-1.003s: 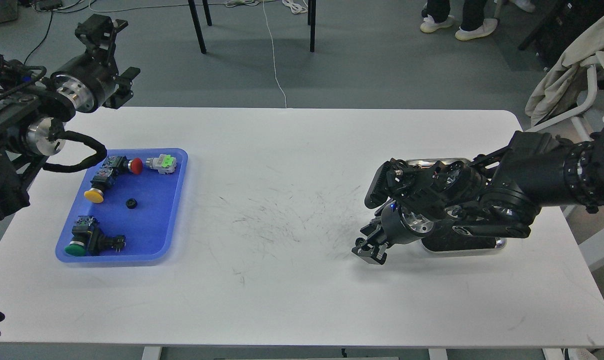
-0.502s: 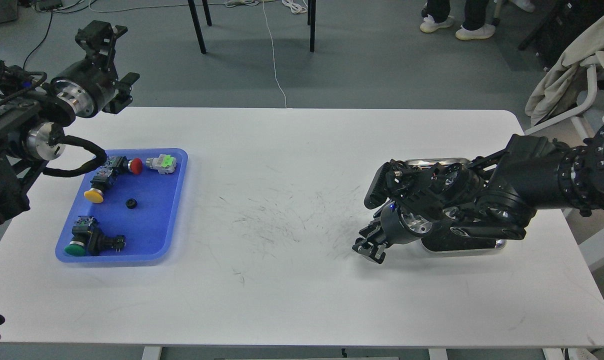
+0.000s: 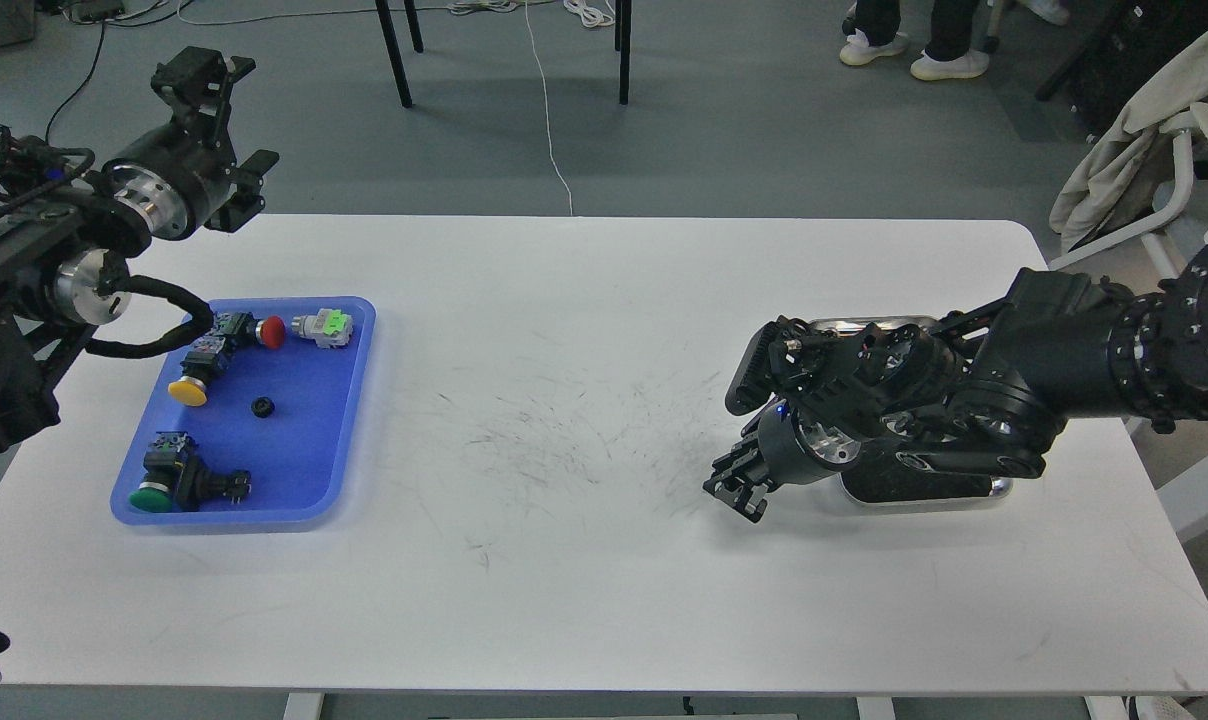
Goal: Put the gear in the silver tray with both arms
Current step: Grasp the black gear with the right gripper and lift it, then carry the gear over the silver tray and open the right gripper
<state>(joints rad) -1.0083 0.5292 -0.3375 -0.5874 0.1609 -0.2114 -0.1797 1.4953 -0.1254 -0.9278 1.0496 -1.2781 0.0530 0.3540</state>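
Meanwhile, the gear (image 3: 261,406) is at the right gripper's fingertips; the left gripper (image 3: 226,120) hangs open above, the right gripper (image 3: 736,487), state unclear, beside the silver tray (image 3: 999,487). Next: likely a lift, carrying the gear over the silver tray.

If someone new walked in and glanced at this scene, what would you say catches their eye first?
Probably the bright blue tray at the table's left, holding colourful push-buttons and a small black round part. Next, the bulky right arm stretched low over the silver tray on the right, covering most of it. The left gripper hangs raised beyond the table's far-left corner.
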